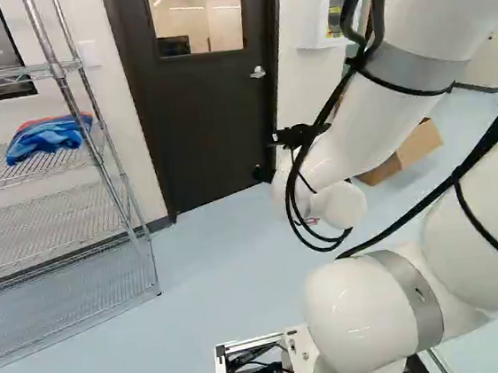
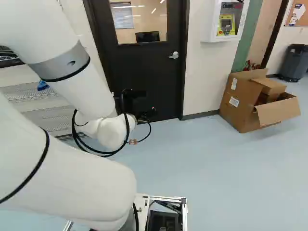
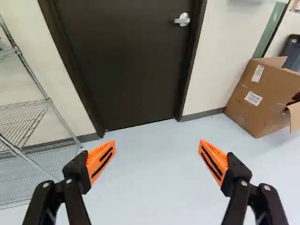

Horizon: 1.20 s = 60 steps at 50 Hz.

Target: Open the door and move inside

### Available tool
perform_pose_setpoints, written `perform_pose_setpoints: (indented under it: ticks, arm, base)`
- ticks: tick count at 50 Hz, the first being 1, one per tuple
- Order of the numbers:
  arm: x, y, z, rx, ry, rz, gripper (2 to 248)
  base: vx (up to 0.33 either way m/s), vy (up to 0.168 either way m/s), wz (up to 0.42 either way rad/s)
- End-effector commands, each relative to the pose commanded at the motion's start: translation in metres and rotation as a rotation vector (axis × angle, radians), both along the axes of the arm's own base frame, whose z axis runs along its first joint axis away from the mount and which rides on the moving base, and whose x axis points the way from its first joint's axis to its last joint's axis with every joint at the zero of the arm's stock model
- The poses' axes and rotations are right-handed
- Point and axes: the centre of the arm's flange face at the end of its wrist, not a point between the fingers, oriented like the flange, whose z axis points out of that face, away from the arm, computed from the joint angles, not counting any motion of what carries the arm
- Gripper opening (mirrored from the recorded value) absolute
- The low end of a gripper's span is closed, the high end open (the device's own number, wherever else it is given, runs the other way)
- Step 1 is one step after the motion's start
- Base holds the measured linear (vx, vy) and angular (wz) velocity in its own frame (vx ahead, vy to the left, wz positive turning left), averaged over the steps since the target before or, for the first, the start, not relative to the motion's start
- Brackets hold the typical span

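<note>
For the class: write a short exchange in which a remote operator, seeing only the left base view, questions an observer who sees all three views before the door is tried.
Operator: I have just the left base view. Is my gripper open?
Observer: Yes. In the wrist view its two orange pads stand wide apart, and neither touches the door handle.
Operator: Good. Does anything stand past the cardboard box, outside my picture?
Observer: The right base view shows a dark grey bin near the wall there, with a notice board above it.
</note>
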Motion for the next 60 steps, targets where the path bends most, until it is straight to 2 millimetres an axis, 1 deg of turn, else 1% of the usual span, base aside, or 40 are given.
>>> perform_pose_setpoints:
  ticks: [38, 60]
  arm:
    - [0.0000, 0.0000, 0.0000, 0.000, 0.000, 0.000, 247]
    - [0.0000, 0.0000, 0.0000, 0.000, 0.000, 0.000, 247]
  base:
    - [0.108, 0.003, -0.006]
    - [0.086, -0.026, 0.001]
